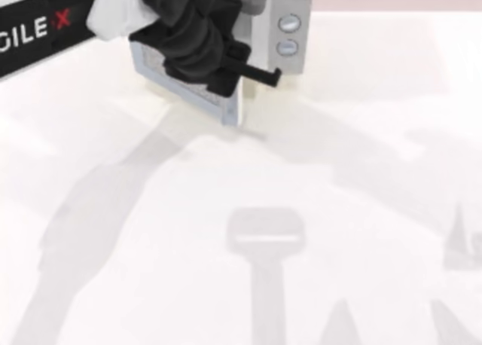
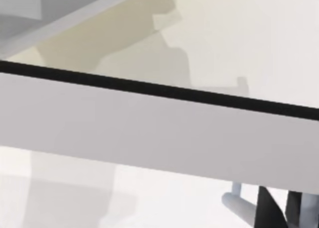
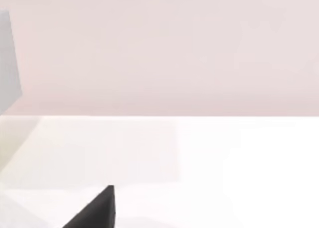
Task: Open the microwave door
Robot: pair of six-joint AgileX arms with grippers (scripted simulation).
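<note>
The microwave [image 1: 265,29] stands at the table's back middle, two round knobs on its panel [image 1: 288,35]. Its door [image 1: 223,102] is swung partly outward, hinged on the left. My left arm reaches over it, and the left gripper [image 1: 261,74] is shut on the pale handle bar [image 2: 240,206] near the door's free edge. In the left wrist view the door's top edge [image 2: 159,128] crosses the picture as a grey band, with the dark fingers [image 2: 269,210] around the handle below it. My right arm is parked; one dark fingertip [image 3: 98,213] shows over bare table, gripper open.
White tabletop [image 1: 151,232] spreads in front of the microwave, crossed by grey arm shadows [image 1: 265,232]. A pink wall [image 3: 164,49] lies behind the table.
</note>
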